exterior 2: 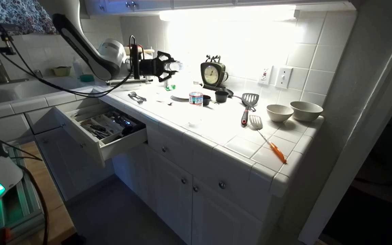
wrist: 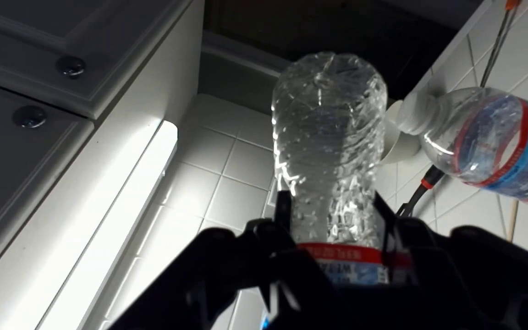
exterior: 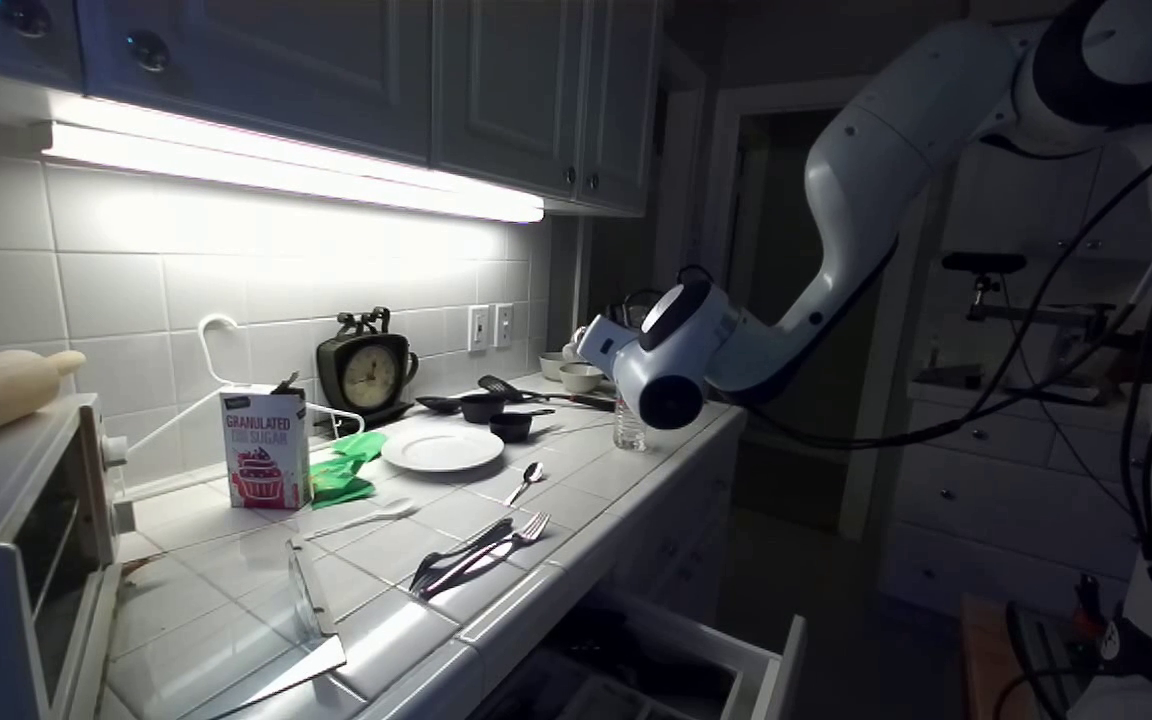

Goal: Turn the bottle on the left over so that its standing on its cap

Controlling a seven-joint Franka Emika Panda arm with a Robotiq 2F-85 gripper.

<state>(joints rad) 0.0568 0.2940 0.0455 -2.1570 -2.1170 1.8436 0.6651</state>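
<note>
My gripper (exterior 2: pixel 169 65) is shut on a clear bottle (wrist: pixel 328 119) above the counter. The bottle also shows between the fingers in an exterior view (exterior 2: pixel 175 66). In the wrist view its rounded clear end points away from the camera and its red-and-blue label sits between the fingers (wrist: pixel 332 201). It looks roughly level; its cap is hidden. A second clear bottle (wrist: pixel 511 142) with a white cap stands upright on the counter. It also shows in both exterior views (exterior: pixel 629 432) (exterior 2: pixel 196 98). The wrist hides its top and my gripper in an exterior view.
A white plate (exterior: pixel 442 449), black clock (exterior: pixel 368 370), white-and-pink carton (exterior: pixel 266 450) and black cups (exterior 2: pixel 221 96) stand on the counter. Bowls (exterior 2: pixel 306 110) and spatulas (exterior 2: pixel 249 99) lie near its far end. A drawer (exterior 2: pixel 121 146) stands open below. Lit cabinets (exterior: pixel 266 80) hang above.
</note>
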